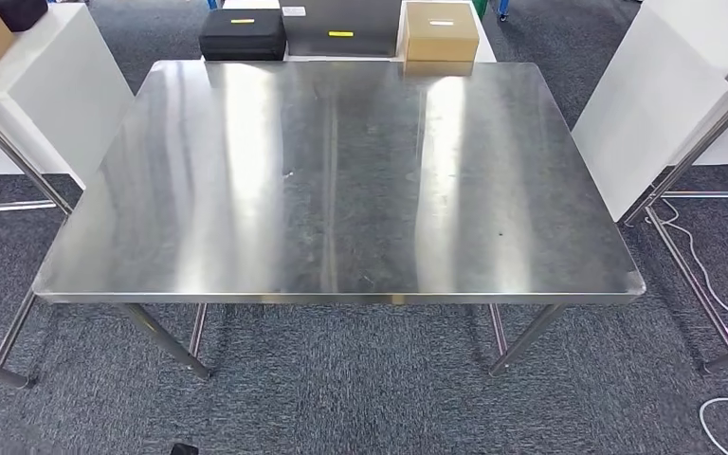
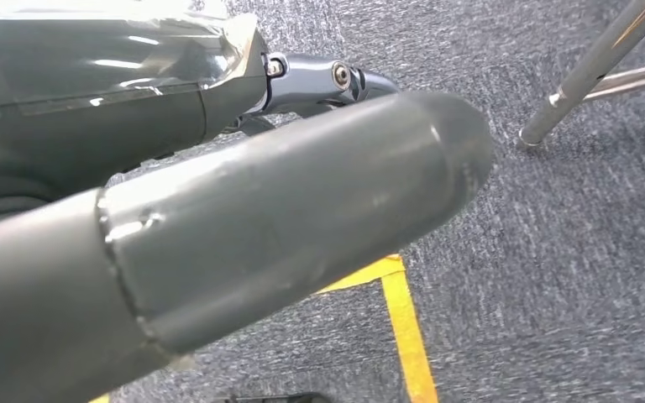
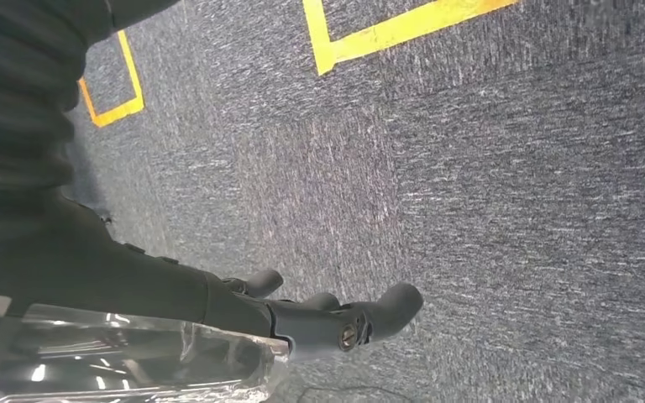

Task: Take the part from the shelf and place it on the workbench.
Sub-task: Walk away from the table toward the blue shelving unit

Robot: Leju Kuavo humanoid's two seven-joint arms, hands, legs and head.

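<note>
Steel, bare and streaked with reflections, the tabletop (image 1: 341, 180) stands squarely ahead of the robot in the head view, and nothing that could be the part lies on it. No shelf can be made out either; beyond the far edge sit a black case (image 1: 243, 34) and a cardboard box (image 1: 441, 31), and whether either has anything to do with the task cannot be told. The part's bearing from the hands, and its long axis, therefore cannot be judged from here. Both arms hang beside the body, their wrist cameras looking down at grey carpet (image 3: 512, 210) marked with yellow tape (image 3: 403, 29). The right hand (image 3: 319, 323) holds nothing, its fingers loosely spread. The left hand (image 2: 243, 218) shows its thick grey thumb close to the lens with nothing against it; the other fingers are mostly hidden, so its state cannot be told. Neither hand is nearer to anything useful; the first need is probably to turn or walk until the shelf comes into sight.
</note>
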